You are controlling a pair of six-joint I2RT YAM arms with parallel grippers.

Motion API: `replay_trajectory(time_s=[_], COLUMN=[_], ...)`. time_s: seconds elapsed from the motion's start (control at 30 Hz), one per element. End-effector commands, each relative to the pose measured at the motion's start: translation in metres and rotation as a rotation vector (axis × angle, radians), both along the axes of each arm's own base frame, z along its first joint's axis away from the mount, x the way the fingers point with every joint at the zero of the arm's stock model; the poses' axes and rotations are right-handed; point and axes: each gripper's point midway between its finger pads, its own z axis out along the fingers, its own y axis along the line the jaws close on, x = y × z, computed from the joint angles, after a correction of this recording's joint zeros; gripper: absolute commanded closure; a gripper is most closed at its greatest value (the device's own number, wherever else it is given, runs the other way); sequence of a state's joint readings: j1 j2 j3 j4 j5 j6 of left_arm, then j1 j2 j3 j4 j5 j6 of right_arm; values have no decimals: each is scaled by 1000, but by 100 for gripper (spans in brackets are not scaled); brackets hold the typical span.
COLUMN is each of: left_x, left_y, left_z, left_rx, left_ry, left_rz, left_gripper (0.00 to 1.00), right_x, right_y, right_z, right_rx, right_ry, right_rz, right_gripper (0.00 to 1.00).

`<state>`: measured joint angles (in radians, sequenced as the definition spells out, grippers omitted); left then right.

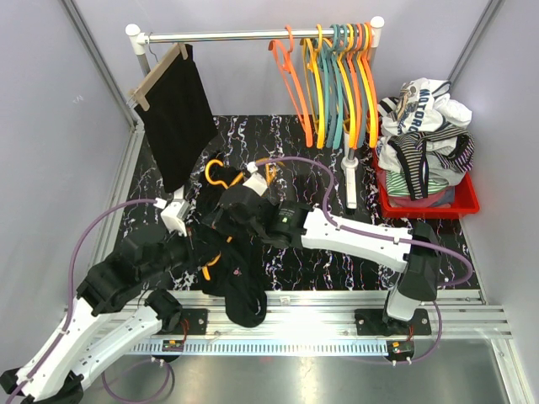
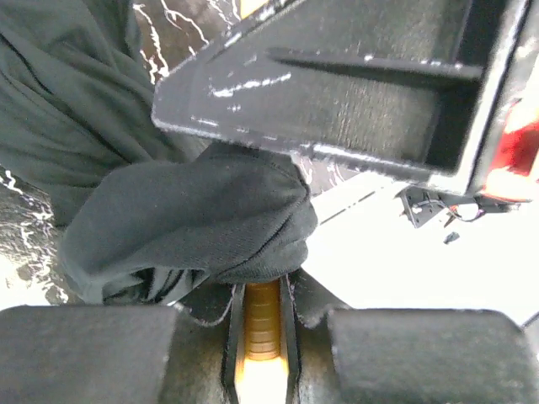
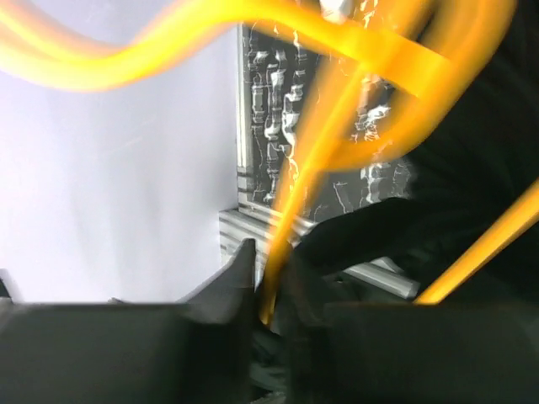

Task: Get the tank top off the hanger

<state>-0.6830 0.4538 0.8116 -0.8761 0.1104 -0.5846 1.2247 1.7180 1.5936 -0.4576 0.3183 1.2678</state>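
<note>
Nearest to us, we are seeing the black tank top [image 1: 240,286] spilling off the near edge of the marbled table [image 1: 328,273], its lowest fold hanging down over the aluminium rail [image 1: 337,307] between the two arm bases. Just above that fold the left gripper [image 1: 200,251] is sitting at the left side of the bundle. In its wrist view its fingers [image 2: 109,353] are pressing tight together on a strip of the yellow hanger [image 2: 261,324], with bunched black cloth lying against them from above. The tank top is hanging crumpled around the hanger, held up above the table, and we are not able to tell how much of it is on the bars. A little further in, the right gripper [image 1: 237,202] is sitting at the bundle's far side. Its wrist view is showing its jaws drawn in close on either side of one yellow bar of the hanger, gripping it, with dark cloth just to the right. Beyond both grippers the hanger's hook is poking out of the cloth towards the back. At the back a rack rail [image 1: 227,35] is carrying a black garment [image 1: 177,118] on a wooden hanger [image 1: 156,80] at the left and a bunch of orange, yellow and green hangers [image 1: 337,80] at the right. A red bin [image 1: 467,202] in the far right corner is holding a pile of striped and printed clothes [image 1: 421,135].
</note>
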Motion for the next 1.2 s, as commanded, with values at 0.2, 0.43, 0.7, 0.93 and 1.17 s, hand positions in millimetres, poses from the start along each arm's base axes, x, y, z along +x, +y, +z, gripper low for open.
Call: replay_trajectory(time_s=[0.2,0.43,0.7,0.93,1.17], left_x=[-8,-48,-67,-37,13], left_y=[-8,1,10,32,30], left_z=[13,-3,2,24,41], left_rx=[-77,-147,-246,-95,147], left_ry=[-22,131,174,47,-146], left_rz=[-44,-59,-22,95,55], left_gripper=[100,82,1,1,1], right_x=[61,103,117,100,44], right_y=[-14,-27,-29,-14,-3], right_z=[5,-18,-26,-19,-13], right_rx=[-11,-56,-49,23,95], right_ry=[-128,-145,-168,-190,-104], right_rz=[-125,-168,-158,-15,269], right_gripper=[100,100,100,100,100])
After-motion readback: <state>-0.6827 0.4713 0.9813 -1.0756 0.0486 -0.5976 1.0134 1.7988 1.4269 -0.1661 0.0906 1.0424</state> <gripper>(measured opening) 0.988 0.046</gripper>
